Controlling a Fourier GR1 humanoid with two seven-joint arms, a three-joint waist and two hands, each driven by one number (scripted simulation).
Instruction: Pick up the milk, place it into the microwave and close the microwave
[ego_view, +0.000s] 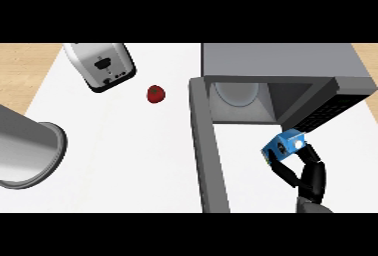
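Though just outside the open microwave (280, 62), right hand (311, 176) upright, fingers (283, 173) curled round the milk (286, 146).

The blue milk carton (285, 146) is tilted, just outside the open grey microwave (280, 60), whose door (209, 150) stands wide.

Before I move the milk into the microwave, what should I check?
1. Right hand curled round the milk: ok.
2. Microwave door swung open: ok.
3. Milk inside the cavity: not ok, it is in front of the opening.
4. Milk upright: not ok, tilted.
5. Left hand ready to shut the door: cannot tell, not in view.
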